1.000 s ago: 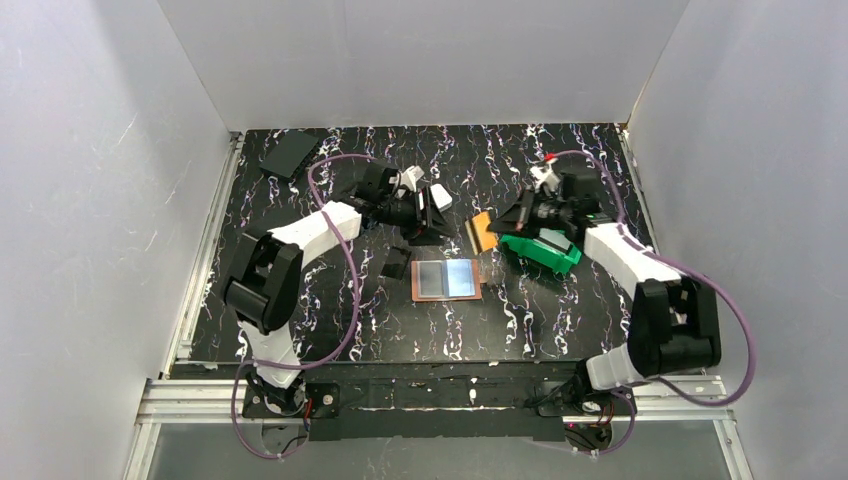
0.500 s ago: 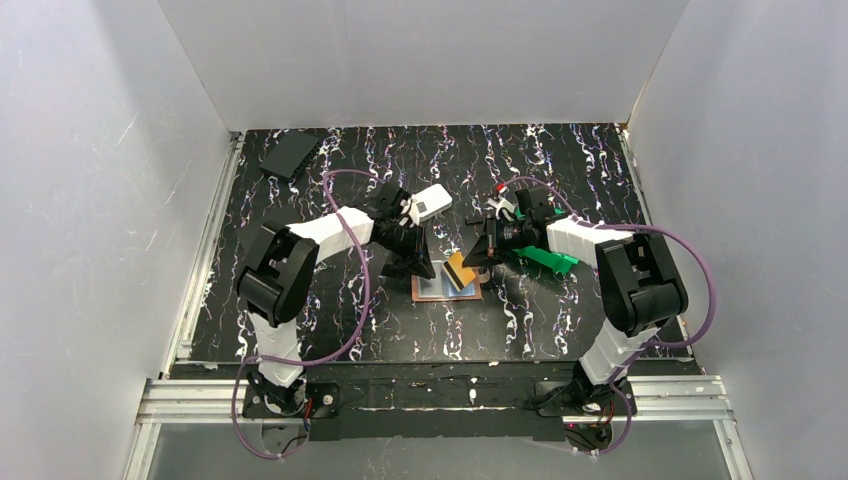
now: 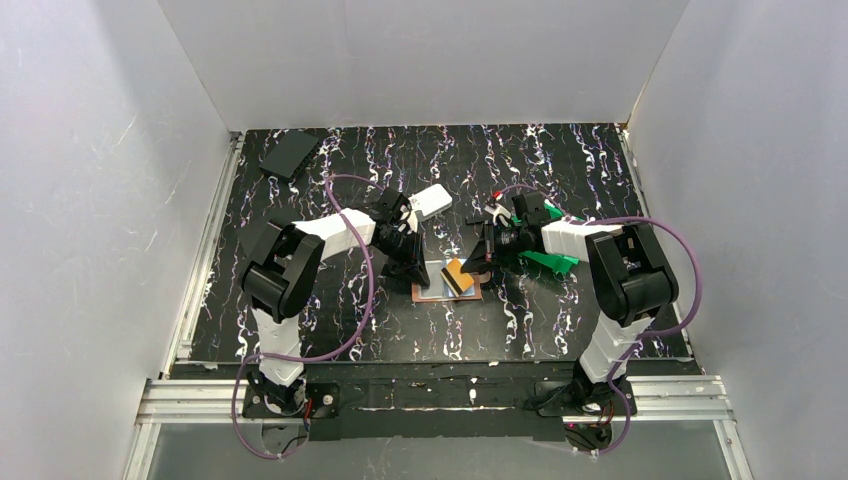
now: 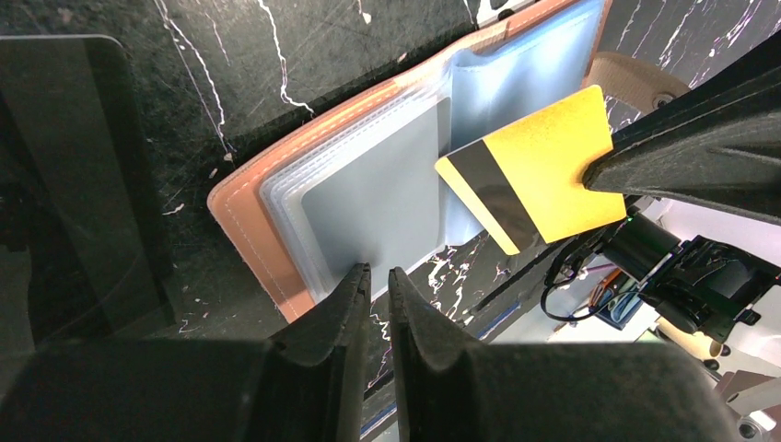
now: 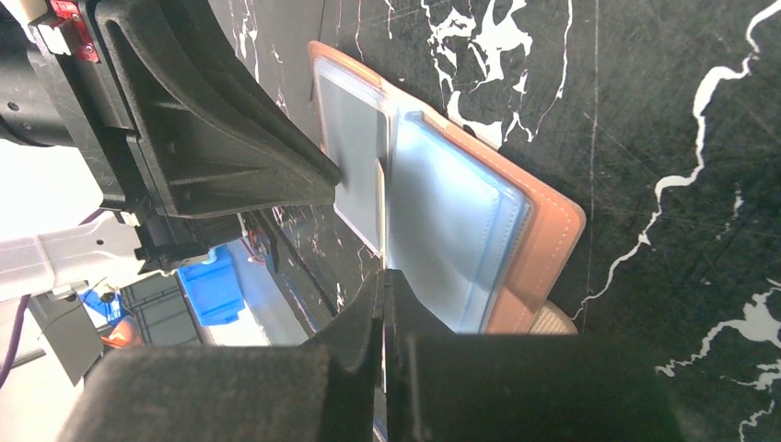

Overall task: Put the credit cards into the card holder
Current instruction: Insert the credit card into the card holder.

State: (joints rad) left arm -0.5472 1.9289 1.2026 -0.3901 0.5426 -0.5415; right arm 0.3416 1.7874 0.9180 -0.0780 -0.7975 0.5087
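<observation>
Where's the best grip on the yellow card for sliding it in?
Grip the yellow card by the edge opposite its black stripe, from the side away from the card holder, as the right gripper does, leaving the striped end free to enter.

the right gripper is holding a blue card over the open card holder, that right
Not quite: the card is yellow with a black stripe, not blue, as the left wrist view shows. The right gripper does hold it over the open card holder.
</observation>
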